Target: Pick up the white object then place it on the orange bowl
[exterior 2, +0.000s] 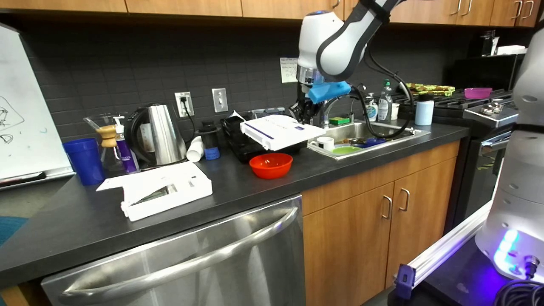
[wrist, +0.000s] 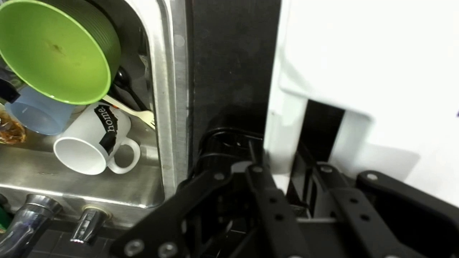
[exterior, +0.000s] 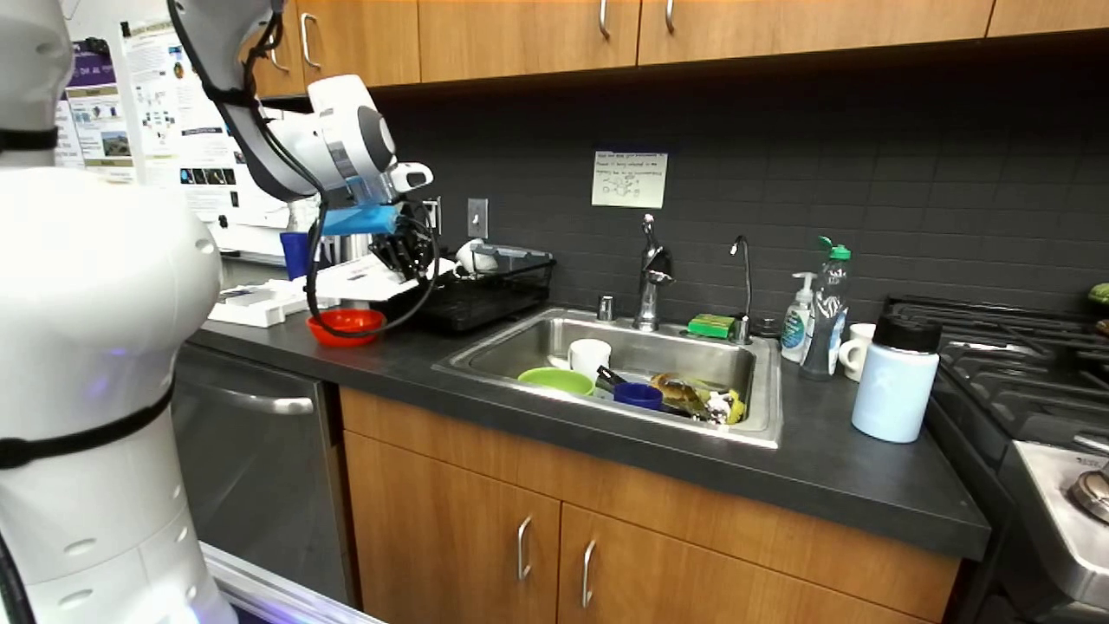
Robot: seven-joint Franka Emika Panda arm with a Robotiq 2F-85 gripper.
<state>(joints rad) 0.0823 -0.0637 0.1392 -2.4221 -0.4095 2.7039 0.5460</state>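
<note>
The white object (exterior 2: pixel 282 131) is a flat, lid-like white panel with printing on it. It shows in both exterior views (exterior: pixel 368 282) and fills the right of the wrist view (wrist: pixel 358 46). My gripper (exterior 2: pixel 302 117) is at its sink-side back edge, and in the wrist view the fingers (wrist: pixel 281 157) are closed around a white strip of that edge. The panel is raised and slightly tilted, above and behind the orange bowl (exterior 2: pixel 271 168). The bowl stands on the counter in both exterior views (exterior: pixel 346 328). It is out of the wrist view.
A black dish rack (exterior: pixel 511 286) stands behind the panel. A white open box (exterior 2: pixel 187 193), a kettle (exterior 2: pixel 163 136) and a blue cup (exterior 2: pixel 85 161) stand on the counter. The sink (exterior: pixel 485 355) beside the rack holds a white mug (wrist: pixel 91 139) and a green bowl (wrist: pixel 53 53).
</note>
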